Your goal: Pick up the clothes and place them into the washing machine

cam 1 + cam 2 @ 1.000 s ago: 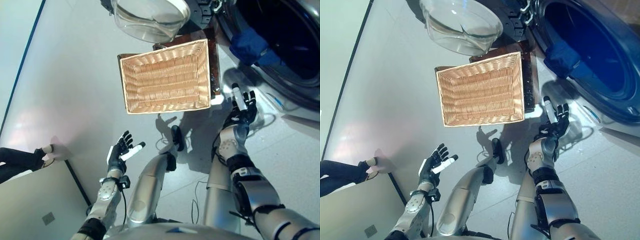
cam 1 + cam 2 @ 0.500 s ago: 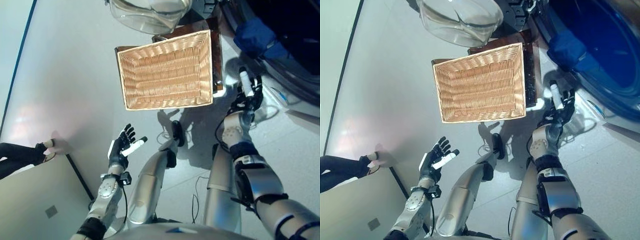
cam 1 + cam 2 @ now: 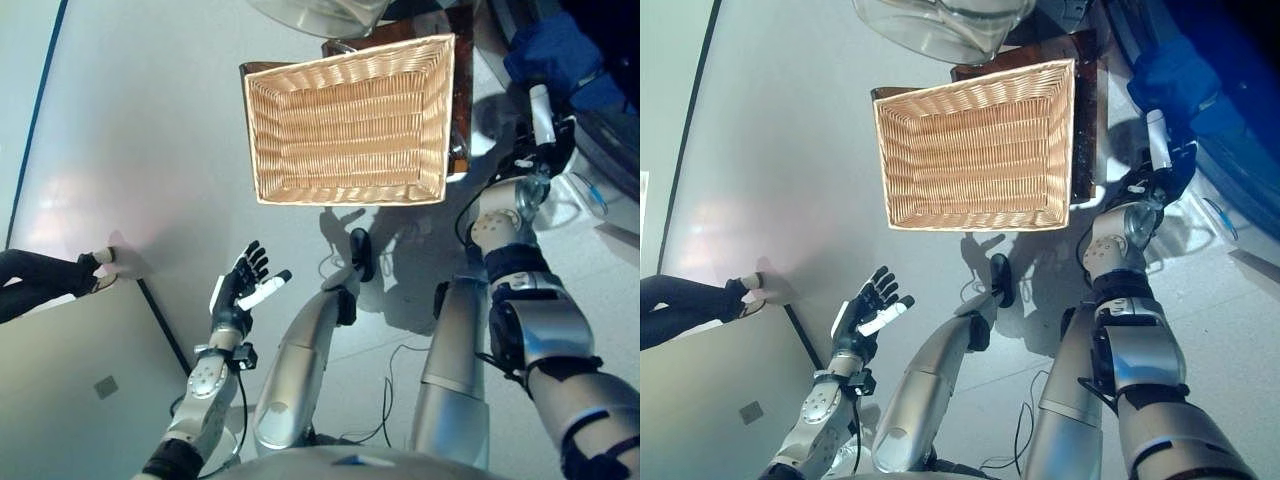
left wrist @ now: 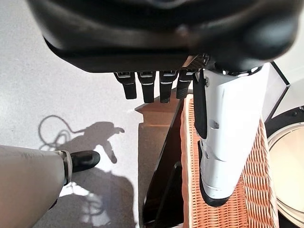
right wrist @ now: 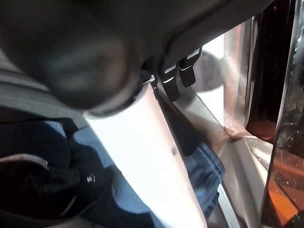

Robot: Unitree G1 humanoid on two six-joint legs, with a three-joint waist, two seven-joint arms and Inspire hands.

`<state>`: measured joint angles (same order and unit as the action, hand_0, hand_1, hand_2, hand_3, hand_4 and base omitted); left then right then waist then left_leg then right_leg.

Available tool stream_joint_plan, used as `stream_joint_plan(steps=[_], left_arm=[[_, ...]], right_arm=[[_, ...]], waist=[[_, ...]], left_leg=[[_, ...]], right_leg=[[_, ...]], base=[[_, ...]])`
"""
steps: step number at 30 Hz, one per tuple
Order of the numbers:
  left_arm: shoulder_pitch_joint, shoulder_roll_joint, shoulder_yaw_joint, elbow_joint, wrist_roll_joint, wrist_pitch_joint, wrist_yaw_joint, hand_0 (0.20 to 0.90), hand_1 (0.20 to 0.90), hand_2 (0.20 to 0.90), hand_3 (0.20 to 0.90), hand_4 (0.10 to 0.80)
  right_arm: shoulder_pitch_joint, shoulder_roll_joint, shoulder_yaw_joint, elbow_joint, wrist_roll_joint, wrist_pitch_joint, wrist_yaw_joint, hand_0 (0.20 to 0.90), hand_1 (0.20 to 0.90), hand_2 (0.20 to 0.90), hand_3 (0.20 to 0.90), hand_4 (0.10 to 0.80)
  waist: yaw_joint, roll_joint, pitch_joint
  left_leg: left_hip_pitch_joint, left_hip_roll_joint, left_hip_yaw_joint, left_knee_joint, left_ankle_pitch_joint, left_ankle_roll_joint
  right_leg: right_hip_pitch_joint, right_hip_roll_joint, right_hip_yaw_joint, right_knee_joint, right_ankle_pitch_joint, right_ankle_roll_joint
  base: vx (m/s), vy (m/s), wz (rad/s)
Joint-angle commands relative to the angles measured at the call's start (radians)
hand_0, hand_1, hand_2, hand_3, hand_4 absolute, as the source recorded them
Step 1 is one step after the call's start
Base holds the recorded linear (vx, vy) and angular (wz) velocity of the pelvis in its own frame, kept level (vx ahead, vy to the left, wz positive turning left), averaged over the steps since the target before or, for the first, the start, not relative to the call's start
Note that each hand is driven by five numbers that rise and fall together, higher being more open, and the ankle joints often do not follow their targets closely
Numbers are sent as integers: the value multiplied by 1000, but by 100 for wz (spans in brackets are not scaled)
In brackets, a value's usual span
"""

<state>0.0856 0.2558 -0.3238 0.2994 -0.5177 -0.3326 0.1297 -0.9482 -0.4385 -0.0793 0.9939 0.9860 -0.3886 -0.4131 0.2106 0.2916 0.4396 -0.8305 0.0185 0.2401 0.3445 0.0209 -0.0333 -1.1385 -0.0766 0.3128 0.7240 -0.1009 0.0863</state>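
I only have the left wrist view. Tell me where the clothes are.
Observer: The blue clothes lie at the mouth of the washing machine, off to the robot's right.
Operator: Check the whole basket for leftovers.
Observer: The wicker basket holds nothing; its woven bottom is bare from rim to rim.
Operator: Report the right robot hand.
Observer: The right robot hand is open with straight fingers, right by the blue clothes. I cannot tell whether it touches them.
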Motion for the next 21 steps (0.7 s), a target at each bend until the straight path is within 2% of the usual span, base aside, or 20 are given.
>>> stream_joint_plan(steps=[1,12,21], left_arm=[[20,130,59,-86,-33,-68,12,900,900,900,900,800],[7,133,68,-82,-44,-72,11,900,900,900,900,800],[1,123,71,-61,-54,-64,5,900,900,900,900,800]], right_arm=[[-104,-92,45,-44,3,-32,34,900,900,900,900,800],[-210,-166,69,19,49,-24,67,900,900,900,900,800],[-264,-158,117,23,70,-16,111,900,900,900,900,800]], waist=[[-1,78,55],[17,81,55],[22,70,38]], left_leg=[[-83,25,-5,75,3,-22],[-97,17,-21,50,22,-27],[-90,18,-17,39,22,-28]], right_leg=[[77,20,-24,19,-41,-47],[51,15,-37,48,-55,-46],[56,19,-43,56,-59,-50]], base=[[20,-31,11],[8,-6,7],[6,7,3]])
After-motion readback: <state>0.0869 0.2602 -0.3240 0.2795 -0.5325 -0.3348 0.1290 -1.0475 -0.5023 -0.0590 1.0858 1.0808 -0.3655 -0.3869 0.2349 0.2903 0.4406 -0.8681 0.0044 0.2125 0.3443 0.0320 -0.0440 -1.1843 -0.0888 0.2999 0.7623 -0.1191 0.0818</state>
